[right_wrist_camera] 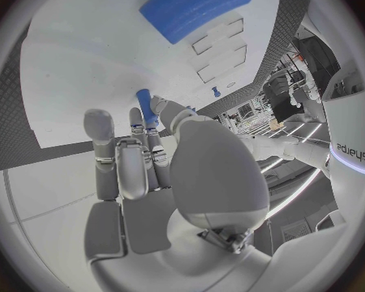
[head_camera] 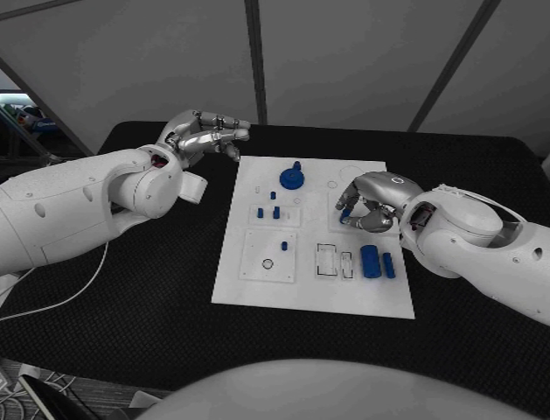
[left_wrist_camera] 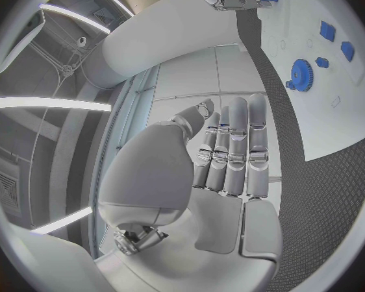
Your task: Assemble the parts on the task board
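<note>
Blue peg [right_wrist_camera: 144,104] pinched by right robot hand [head_camera: 369,206]; left robot hand [head_camera: 205,136] empty, fingers apart.

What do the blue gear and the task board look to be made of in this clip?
Blue gear: probably moulded or printed plastic, matte, given its uniform saturated colour with no metallic glint. Task board: seemingly rigid white plastic or painted sheet, smooth with a slight sheen and crisp cut-out pockets; the exact material is unclear.

head camera looks down on the task board [head_camera: 312,236]; both wrist cameras, close behind their palms, share it.
</note>
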`<state>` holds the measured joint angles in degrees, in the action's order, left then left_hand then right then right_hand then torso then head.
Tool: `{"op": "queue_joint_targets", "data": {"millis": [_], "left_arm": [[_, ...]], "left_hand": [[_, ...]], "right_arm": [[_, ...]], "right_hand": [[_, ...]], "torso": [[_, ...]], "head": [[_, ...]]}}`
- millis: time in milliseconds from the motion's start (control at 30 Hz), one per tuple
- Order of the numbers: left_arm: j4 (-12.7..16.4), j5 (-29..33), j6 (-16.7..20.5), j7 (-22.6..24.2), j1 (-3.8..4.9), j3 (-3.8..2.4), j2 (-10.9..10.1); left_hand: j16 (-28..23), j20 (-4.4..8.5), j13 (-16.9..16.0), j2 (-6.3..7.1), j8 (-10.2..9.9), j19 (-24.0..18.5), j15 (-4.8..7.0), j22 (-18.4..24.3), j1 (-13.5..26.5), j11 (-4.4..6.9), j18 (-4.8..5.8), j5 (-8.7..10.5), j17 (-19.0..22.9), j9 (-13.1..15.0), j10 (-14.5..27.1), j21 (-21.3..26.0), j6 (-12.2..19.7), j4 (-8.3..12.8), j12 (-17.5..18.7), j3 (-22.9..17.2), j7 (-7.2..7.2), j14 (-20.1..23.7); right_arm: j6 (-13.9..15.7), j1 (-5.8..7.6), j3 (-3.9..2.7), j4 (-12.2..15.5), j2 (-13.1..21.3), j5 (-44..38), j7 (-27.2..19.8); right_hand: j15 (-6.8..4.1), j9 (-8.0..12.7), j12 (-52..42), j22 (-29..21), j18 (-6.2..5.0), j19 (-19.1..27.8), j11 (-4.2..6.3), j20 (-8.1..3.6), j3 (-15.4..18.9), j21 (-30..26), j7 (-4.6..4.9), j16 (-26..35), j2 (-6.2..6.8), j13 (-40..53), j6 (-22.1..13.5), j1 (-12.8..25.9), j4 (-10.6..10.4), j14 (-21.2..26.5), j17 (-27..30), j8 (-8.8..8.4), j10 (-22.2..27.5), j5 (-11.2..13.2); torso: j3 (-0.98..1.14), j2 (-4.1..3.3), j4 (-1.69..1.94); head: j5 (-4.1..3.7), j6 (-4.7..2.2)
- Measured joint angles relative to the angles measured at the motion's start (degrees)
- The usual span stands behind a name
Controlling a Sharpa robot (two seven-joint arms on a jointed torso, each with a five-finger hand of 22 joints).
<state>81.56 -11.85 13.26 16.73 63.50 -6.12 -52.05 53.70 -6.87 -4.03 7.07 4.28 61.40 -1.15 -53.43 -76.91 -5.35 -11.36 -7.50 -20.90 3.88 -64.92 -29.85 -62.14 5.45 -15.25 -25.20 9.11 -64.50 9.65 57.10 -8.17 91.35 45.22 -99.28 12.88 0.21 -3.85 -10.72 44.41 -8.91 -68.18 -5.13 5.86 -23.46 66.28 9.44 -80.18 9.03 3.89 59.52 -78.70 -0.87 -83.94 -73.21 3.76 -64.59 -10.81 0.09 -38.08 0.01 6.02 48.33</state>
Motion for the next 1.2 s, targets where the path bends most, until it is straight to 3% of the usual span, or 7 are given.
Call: {"op": "queue_joint_targets", "data": {"millis": [300, 367, 567, 633, 833, 1067, 1200], "left_arm": [[-0.1, 0.0, -0.1, -0.1, 0.00, 0.00, 0.0], [-0.1, 0.0, -0.1, -0.1, 0.00, 0.00, 0.0], [-0.1, 0.0, -0.1, -0.1, 0.00, 0.00, 0.1], [-0.1, 0.0, -0.1, -0.1, 0.00, 0.00, 0.1], [-0.1, 0.0, -0.2, -0.1, 0.00, 0.00, 0.1], [-0.2, 0.0, -0.2, -0.1, 0.00, 0.00, 0.1], [-0.3, 0.0, -0.2, -0.2, 0.00, 0.00, 0.1]], "left_hand": [[0.0, 0.00, 0.0, 0.00, 0.0, 0.0, 0.00, 0.0, 0.0, 0.00, 0.00, 0.00, 0.0, 0.0, 0.0, 0.0, 0.0, 0.0, 0.0, 0.0, 0.00, 0.0], [0.0, 0.00, 0.0, 0.00, 0.0, 0.0, 0.00, 0.0, 0.0, 0.00, 0.00, 0.00, 0.0, 0.0, 0.0, 0.0, 0.0, 0.0, 0.0, 0.0, 0.00, 0.0], [0.0, 0.00, 0.0, 0.00, 0.0, 0.0, 0.00, 0.0, 0.0, 0.00, 0.00, 0.00, 0.0, 0.0, 0.0, 0.2, 0.0, 0.0, 0.0, 0.0, 0.00, 0.0], [0.0, 0.00, 0.0, 0.00, 0.0, 0.0, 0.00, 0.0, 0.0, 0.00, 0.00, 0.00, 0.0, 0.0, 0.0, 0.2, 0.0, 0.0, 0.0, 0.0, 0.00, 0.0], [0.0, 0.00, 0.0, 0.00, 0.0, 0.0, 0.00, 0.0, 0.0, 0.00, 0.00, 0.00, 0.0, 0.0, 0.0, 0.2, 0.0, 0.0, 0.0, 0.0, 0.00, 0.0], [0.0, 0.00, 0.0, 0.00, 0.0, 0.0, 0.00, 0.0, 0.0, 0.00, 0.00, 0.00, 0.0, 0.0, 0.0, 0.2, 0.0, 0.0, 0.0, 0.0, 0.00, 0.0], [0.0, 0.00, 0.0, 0.00, 0.0, 0.0, 0.00, 0.0, 0.0, 0.00, 0.00, 0.00, 0.0, 0.0, 0.0, 0.2, 0.0, 0.0, 0.0, 0.0, 0.00, 0.0]], "right_arm": [[0.0, 0.00, 0.00, 0.1, 0.0, 0.0, 0.0], [0.0, 0.00, 0.00, 0.1, 0.0, 0.0, 0.0], [-0.2, 0.00, -0.01, 0.2, 0.1, 0.0, 0.0], [-0.3, 0.01, -0.03, 0.2, 0.1, 0.0, 0.0], [-0.3, 0.02, -0.04, 0.4, 0.1, 0.0, 0.0], [0.7, 0.00, -0.01, 0.7, 0.2, 0.0, -0.2], [1.9, -0.01, -0.01, 1.5, 0.6, 0.2, -0.3]], "right_hand": [[0.00, 0.0, 0.1, 0.0, 0.00, 0.1, -0.19, 0.09, -0.3, 0.0, 0.07, 0.0, 0.00, 0.0, -0.1, 0.0, -0.3, 0.0, 0.1, 0.00, -0.2, 0.0], [0.00, -0.2, 0.1, 0.0, 0.00, 0.1, 0.14, 0.09, -0.7, 0.0, -0.58, 0.0, -0.02, 0.2, 0.8, 0.0, -0.2, 0.0, 0.1, 0.44, -1.4, 0.0], [-0.04, -0.6, -0.2, 0.3, 0.00, 0.1, 0.84, 0.09, -1.3, 0.0, -1.27, 0.0, -0.88, 0.5, 2.9, -0.9, 0.3, 0.0, 0.1, 1.33, -3.5, 0.0], [-0.62, -0.8, -0.4, 0.6, 0.01, -0.2, 1.11, -0.25, -1.6, 0.5, -1.42, 0.0, -1.23, 0.6, 4.0, -1.2, 0.6, 0.0, 0.0, 1.92, -4.5, 0.1], [-1.37, -1.3, -0.6, 2.1, 0.00, -1.0, 1.35, -0.96, -2.6, 1.2, -2.29, -0.2, -2.28, 1.3, 6.8, -2.3, 1.6, -0.1, -0.6, 3.15, -6.3, 3.1], [-1.37, -1.5, -0.2, 2.4, 0.00, -1.1, 1.13, -1.05, -3.1, 1.5, -2.38, -0.2, -2.80, 1.8, 7.1, -2.8, 2.4, -0.1, -0.6, 3.34, -6.5, 3.2], [-1.36, -1.4, 0.4, 2.4, 0.00, -1.1, 1.13, -1.05, -3.4, 1.5, -1.94, -0.2, -3.33, 1.7, 6.7, -3.4, 2.6, -0.1, -0.6, 2.87, -6.5, 3.5]], "torso": [[0.00, 0.00, 0.00], [0.00, 0.00, 0.00], [0.00, 0.01, 0.00], [0.00, 0.01, 0.00], [0.00, 0.01, 0.01], [0.01, 0.01, 0.01], [0.01, 0.01, 0.01]], "head": [[-0.01, -0.05], [-0.01, -0.07], [-0.03, -0.10], [-0.05, -0.10], [-0.07, -0.03], [-0.07, 0.01], [-0.07, -0.12]]}}
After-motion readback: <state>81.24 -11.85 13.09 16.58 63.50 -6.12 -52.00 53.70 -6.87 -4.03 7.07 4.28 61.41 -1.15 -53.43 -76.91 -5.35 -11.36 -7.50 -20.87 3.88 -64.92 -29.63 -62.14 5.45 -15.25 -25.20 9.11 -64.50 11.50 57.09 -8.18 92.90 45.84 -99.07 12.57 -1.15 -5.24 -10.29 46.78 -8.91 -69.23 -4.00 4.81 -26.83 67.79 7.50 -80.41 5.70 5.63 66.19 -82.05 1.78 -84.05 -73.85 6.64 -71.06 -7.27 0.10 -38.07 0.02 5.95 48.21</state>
